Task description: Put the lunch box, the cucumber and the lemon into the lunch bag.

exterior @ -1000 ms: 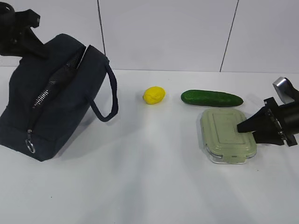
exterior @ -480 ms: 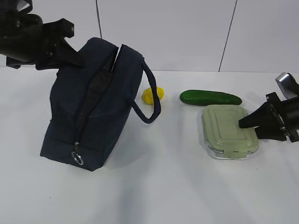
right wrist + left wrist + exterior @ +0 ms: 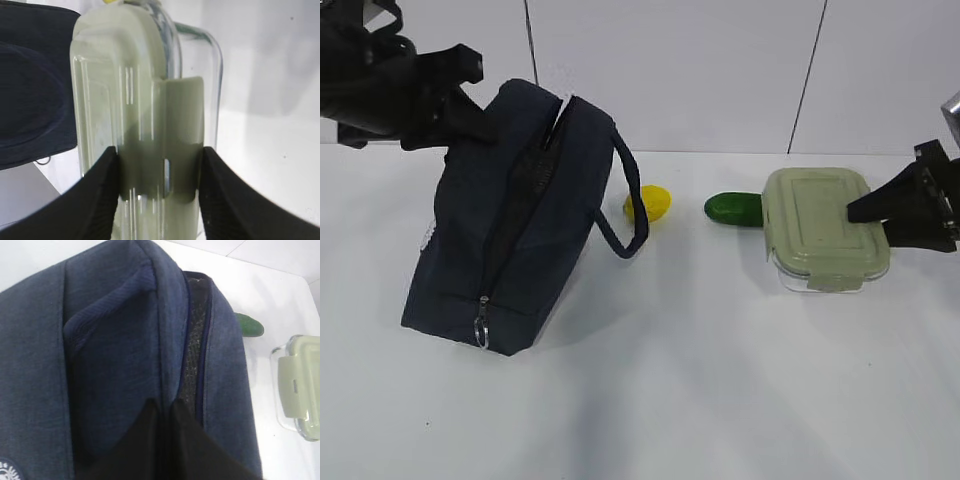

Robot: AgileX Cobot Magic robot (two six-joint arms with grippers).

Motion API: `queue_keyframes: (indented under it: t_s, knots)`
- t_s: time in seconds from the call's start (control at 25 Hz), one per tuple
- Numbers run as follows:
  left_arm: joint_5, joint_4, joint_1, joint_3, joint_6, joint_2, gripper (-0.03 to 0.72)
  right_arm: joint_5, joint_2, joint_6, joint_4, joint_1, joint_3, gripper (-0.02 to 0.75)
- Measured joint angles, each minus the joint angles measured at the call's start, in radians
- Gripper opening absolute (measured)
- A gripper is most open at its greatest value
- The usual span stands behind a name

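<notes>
Lunch box [image 3: 825,228] now lifted off the tabletop [image 3: 700,380], pale green lid and clear base clamped between the right jaws, left jaws pinched shut on navy lunch bag [image 3: 510,230] top, beside its open zipper.

It looks like a lab or test room, not a home. A plain white table [image 3: 650,400] stands against a wall [image 3: 680,70] of large white panels with thin dark seams. Two black robot arms reach in from the sides, and only a few objects lie on the bare surface, set out like samples.
</notes>
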Motion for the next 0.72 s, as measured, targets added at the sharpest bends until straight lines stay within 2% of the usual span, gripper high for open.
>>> queue_keyframes:
  t_s: [0.2,0.36,0.52,0.72]
  knots:
    - [0.002,-0.002,-0.004,0.002,0.000,0.015,0.011,0.008,-0.040,0.012,0.029,0.000,0.000,0.356]
    - [-0.002,-0.002,-0.040,0.002,0.000,0.032,0.011,0.008,-0.058,0.021,0.063,0.010,0.002,0.356]
    - [-0.028,-0.003,-0.069,0.002,0.000,0.054,0.011,0.011,-0.074,0.023,0.095,0.070,0.002,0.356]
    - [-0.043,-0.003,-0.074,0.002,0.000,0.054,0.011,0.014,-0.089,0.040,0.135,0.117,0.004,0.356]
